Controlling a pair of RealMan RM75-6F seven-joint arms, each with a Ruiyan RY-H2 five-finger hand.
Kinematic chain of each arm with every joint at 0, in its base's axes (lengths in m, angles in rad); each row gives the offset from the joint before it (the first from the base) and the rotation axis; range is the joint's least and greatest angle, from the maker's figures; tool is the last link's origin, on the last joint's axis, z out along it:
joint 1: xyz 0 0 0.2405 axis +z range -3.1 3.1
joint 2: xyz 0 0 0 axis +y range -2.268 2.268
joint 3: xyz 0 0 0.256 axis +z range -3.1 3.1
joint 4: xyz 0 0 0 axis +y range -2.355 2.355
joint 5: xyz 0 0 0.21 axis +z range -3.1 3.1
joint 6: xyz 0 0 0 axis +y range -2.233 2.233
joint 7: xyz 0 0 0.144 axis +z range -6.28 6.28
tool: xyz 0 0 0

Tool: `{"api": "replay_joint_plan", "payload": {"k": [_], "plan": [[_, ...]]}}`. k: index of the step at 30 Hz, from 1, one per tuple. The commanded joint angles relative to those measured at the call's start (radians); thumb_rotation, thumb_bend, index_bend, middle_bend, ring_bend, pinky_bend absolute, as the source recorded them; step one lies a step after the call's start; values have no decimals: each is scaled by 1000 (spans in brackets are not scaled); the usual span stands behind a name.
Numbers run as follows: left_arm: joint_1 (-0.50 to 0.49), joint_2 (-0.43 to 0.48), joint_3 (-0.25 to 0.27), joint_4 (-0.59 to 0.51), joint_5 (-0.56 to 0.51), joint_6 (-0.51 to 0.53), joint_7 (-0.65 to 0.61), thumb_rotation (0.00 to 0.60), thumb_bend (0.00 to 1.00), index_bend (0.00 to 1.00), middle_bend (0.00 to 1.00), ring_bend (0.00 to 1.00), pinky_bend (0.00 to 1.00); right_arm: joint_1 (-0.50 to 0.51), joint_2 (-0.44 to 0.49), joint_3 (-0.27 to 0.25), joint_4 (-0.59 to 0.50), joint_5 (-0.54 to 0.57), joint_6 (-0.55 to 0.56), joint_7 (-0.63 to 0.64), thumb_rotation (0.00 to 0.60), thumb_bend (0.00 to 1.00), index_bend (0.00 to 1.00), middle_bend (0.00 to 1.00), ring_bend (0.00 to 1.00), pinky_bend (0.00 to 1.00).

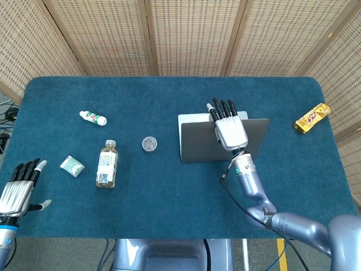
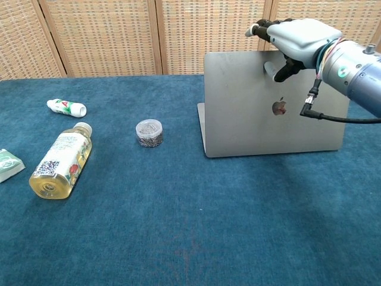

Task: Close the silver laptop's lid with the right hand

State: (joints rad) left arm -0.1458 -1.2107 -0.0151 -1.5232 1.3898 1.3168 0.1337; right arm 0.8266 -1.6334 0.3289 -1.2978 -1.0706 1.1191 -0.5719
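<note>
The silver laptop [image 1: 197, 144] [image 2: 244, 113] stands open on the blue table, its lid upright with the back facing me. My right hand [image 1: 228, 130] [image 2: 294, 39] lies over the lid's top edge near its right half, fingers extended past the edge and thumb against the lid's back. It holds nothing. My left hand [image 1: 18, 189] hovers at the table's near left corner, fingers apart and empty; the chest view does not show it.
A lying drink bottle [image 1: 106, 164] [image 2: 59, 159], a small white tube [image 1: 93, 117] [image 2: 66, 108], a green-white packet [image 1: 72, 165] [image 2: 9, 164] and a small round jar [image 1: 149, 144] [image 2: 149, 132] sit left of the laptop. A gold snack bar [image 1: 312, 117] lies at the far right.
</note>
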Motion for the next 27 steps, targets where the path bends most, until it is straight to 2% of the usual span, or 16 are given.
{"api": "replay_joint_plan", "payload": {"k": [1, 13, 27], "plan": [[0, 0, 0, -1, 2, 3, -1, 600, 0, 0, 0, 0, 0, -2, 6, 1, -7, -1, 6, -2, 600, 245, 0, 0, 0, 0], [2, 3, 0, -4, 6, 9, -4, 600, 0, 0, 0, 0, 0, 10, 25, 12, -26, 4, 15, -32, 600, 208, 0, 0, 0, 0], [-6, 0, -4, 4, -11, -15, -12, 600, 0, 0, 0, 0, 0, 43, 11, 24, 31, 35, -12, -40, 600, 194, 0, 0, 0, 0]]}}
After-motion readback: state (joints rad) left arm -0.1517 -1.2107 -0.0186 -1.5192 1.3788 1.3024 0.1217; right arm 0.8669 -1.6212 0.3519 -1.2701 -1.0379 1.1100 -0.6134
